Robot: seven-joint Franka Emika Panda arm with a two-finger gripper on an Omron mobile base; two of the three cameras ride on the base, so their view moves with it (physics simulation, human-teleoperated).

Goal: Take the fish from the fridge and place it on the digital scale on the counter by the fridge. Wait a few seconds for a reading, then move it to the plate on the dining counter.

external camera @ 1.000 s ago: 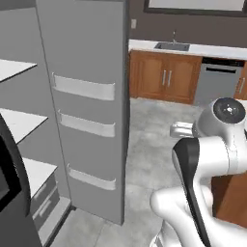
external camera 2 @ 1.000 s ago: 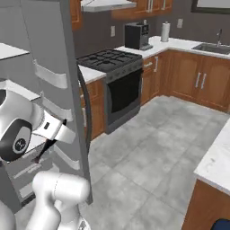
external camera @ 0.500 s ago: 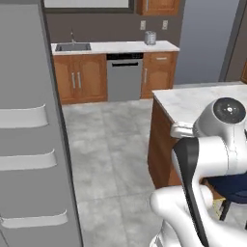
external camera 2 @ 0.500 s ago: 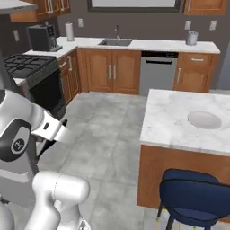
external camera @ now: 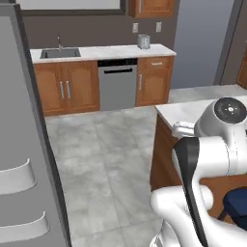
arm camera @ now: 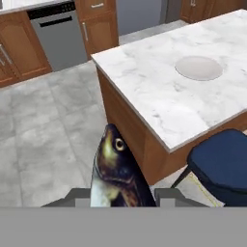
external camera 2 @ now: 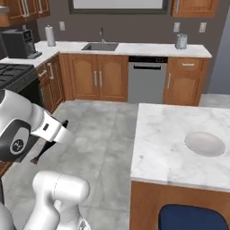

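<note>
In the hand view the dark fish [arm camera: 116, 171] sticks up head first with my gripper [arm camera: 120, 197] shut on it, well short of the counter. Beyond it stands the dining counter [arm camera: 159, 91], with the round pale plate [arm camera: 198, 67] bare on its marble top. The right base view has the plate [external camera 2: 205, 143] on the dining counter [external camera 2: 166, 143] to the right, while my arm holds the fish [external camera 2: 42, 152] low at the left, over the floor. The fridge's open door [external camera: 24, 159] fills the left edge of the left base view. The digital scale is out of view.
A blue chair [arm camera: 222, 161] stands against the island's near side, also low in the right base view as chair [external camera 2: 193, 218]. A dishwasher [external camera 2: 146, 81], a sink [external camera 2: 100, 46] and wood cabinets line the back wall. Grey tiled floor [external camera 2: 103, 130] lies open between me and the island.
The whole picture has swung from the fridge's inside and door toward the island, so the base has turned. The fish stays in the shut gripper.
</note>
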